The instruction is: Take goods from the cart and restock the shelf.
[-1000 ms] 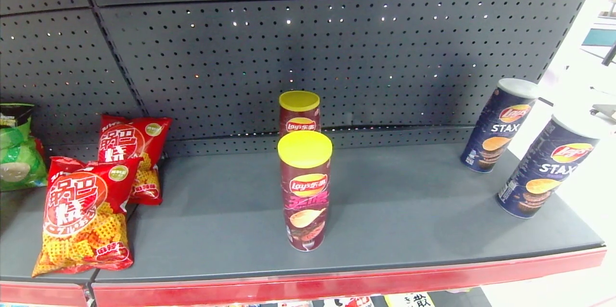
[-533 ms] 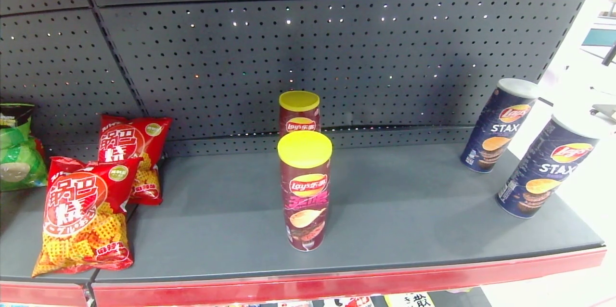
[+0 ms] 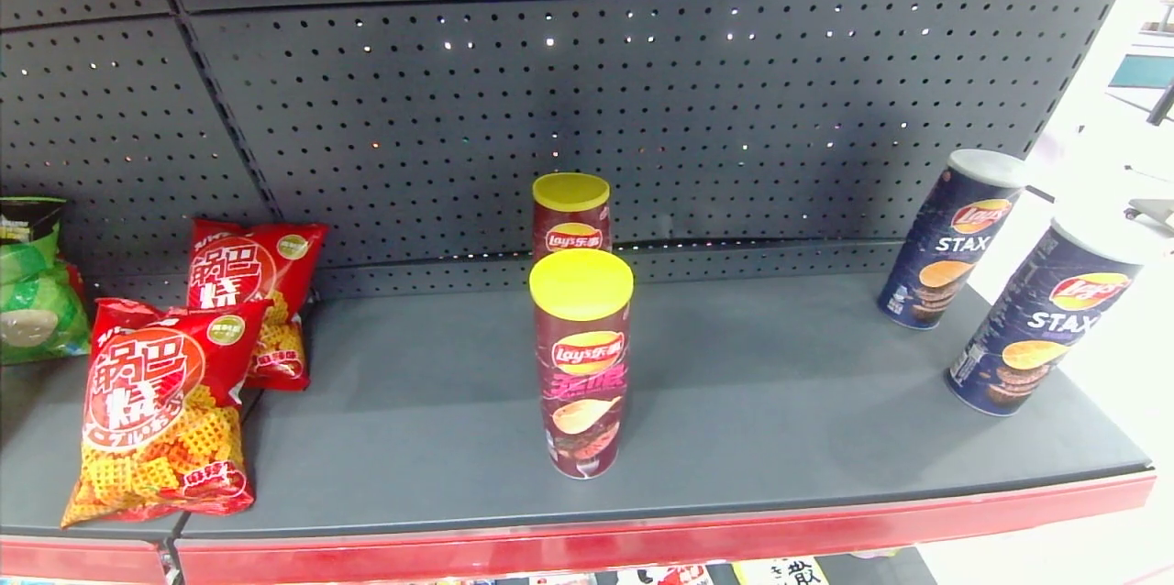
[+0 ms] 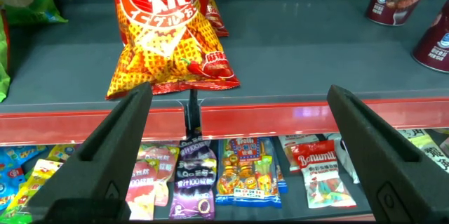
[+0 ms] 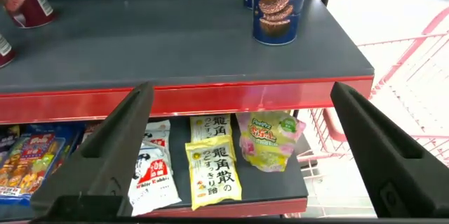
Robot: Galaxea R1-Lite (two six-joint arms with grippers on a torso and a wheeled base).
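Observation:
On the grey shelf (image 3: pixel 752 402) two maroon chip cans with yellow lids stand in the middle, one in front (image 3: pixel 581 365) and one behind (image 3: pixel 570 214). Two dark blue cans (image 3: pixel 949 238) (image 3: pixel 1041 319) stand upright at the right end. My left gripper (image 4: pixel 238 161) is open and empty, below and in front of the shelf's red edge (image 4: pixel 280 108), under a red snack bag (image 4: pixel 168 34). My right gripper (image 5: pixel 238 161) is open and empty, in front of the red edge (image 5: pixel 245 97), near a blue can (image 5: pixel 277 6). The red wire cart (image 5: pixel 421 76) lies beside it.
Two red snack bags (image 3: pixel 160 411) (image 3: pixel 257 292) and a green bag (image 3: pixel 32 292) lie at the shelf's left. A perforated back panel (image 3: pixel 596 108) closes the rear. Small snack packs (image 4: pixel 245 175) (image 5: pixel 210 168) lie on the tier below. Bare shelf lies between the can groups.

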